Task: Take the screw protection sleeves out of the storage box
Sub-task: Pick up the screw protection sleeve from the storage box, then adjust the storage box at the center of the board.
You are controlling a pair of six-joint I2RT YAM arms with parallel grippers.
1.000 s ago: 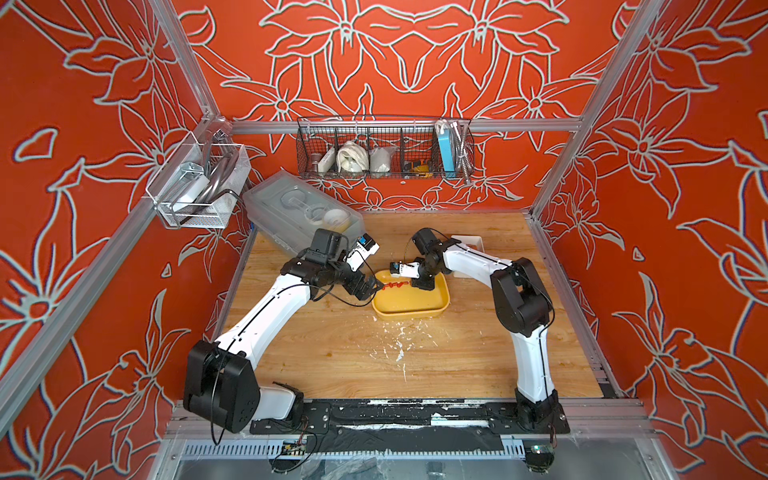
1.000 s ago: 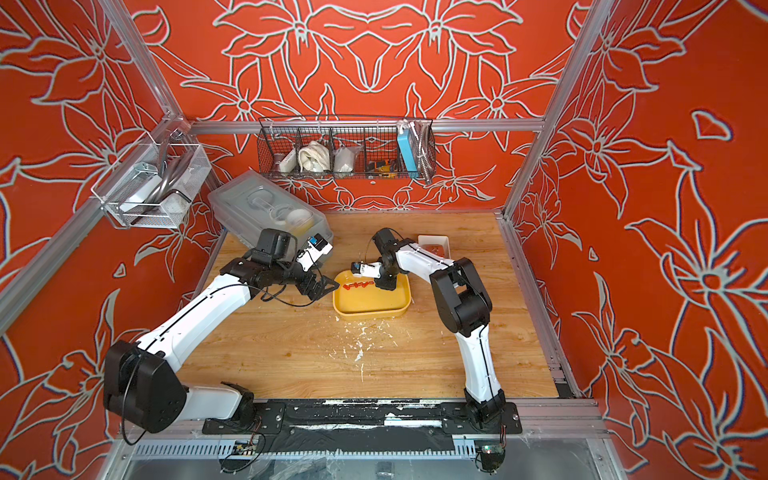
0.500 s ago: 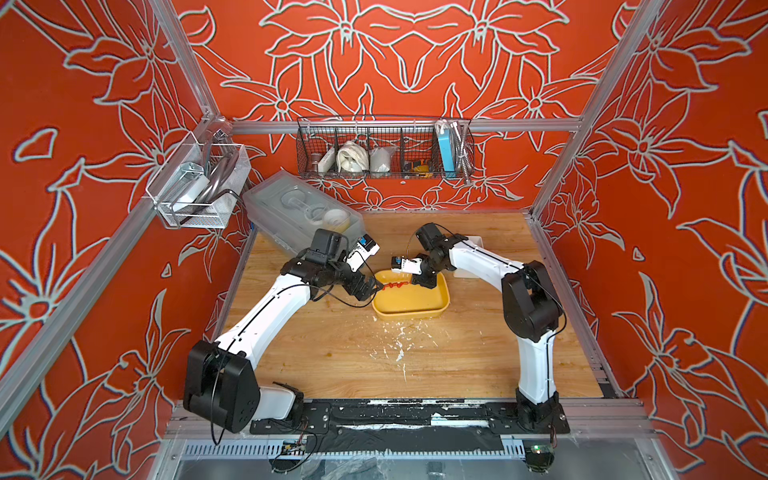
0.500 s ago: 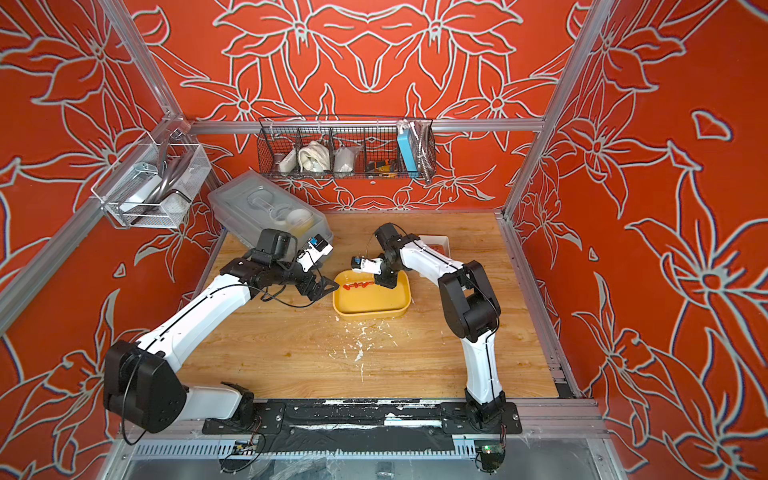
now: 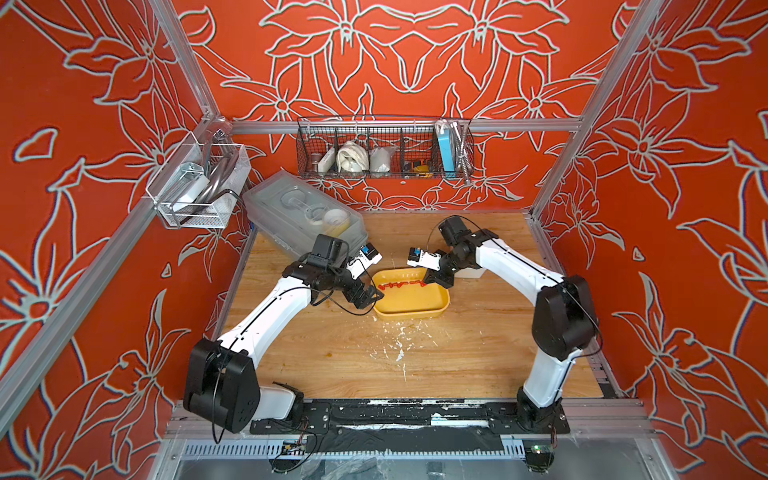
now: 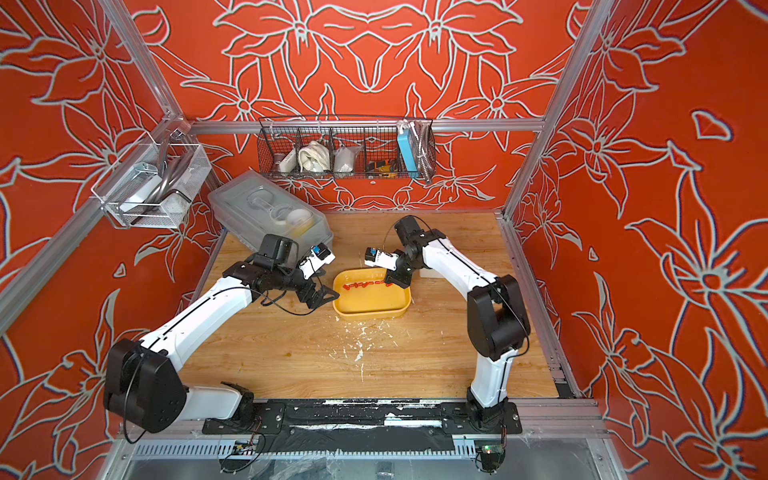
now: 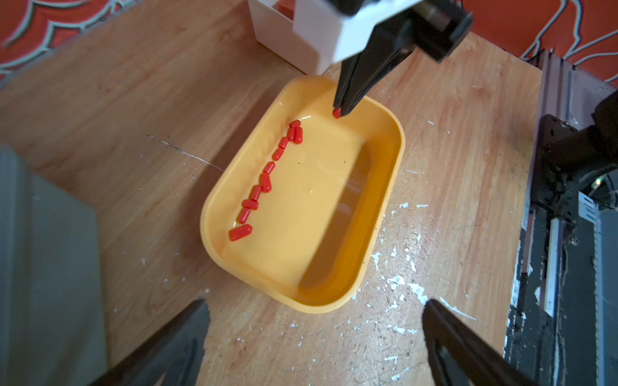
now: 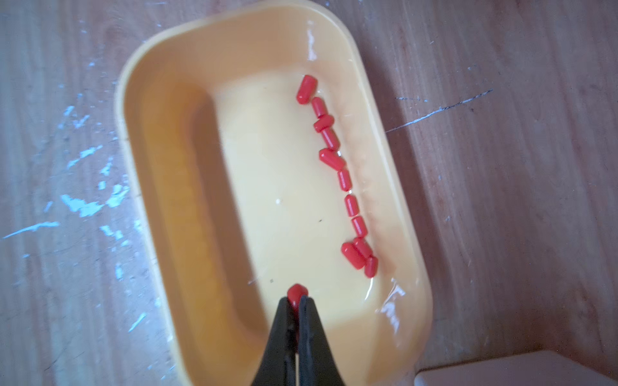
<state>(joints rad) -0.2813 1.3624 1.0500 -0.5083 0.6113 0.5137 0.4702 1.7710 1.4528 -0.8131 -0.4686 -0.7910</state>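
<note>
Well, floral walls [image 5: 415, 54]; flecked tabletop [image 5: 457, 357] bears storage box [image 5: 409, 314].

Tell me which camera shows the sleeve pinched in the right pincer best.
The right wrist view: the held sleeve sits close, its end poking out of the shut right pincer. The left wrist view shows it smaller. In both top views it is too small to tell.

Storage box [image 5: 411, 312] sits mid-table, screw protection sleeves [image 5: 400, 285] in a row along its far wall. Right gripper [image 5: 428, 282] closed over the row's right end; left gripper [image 5: 370, 297] spread wide just beside the box's left end.
</note>
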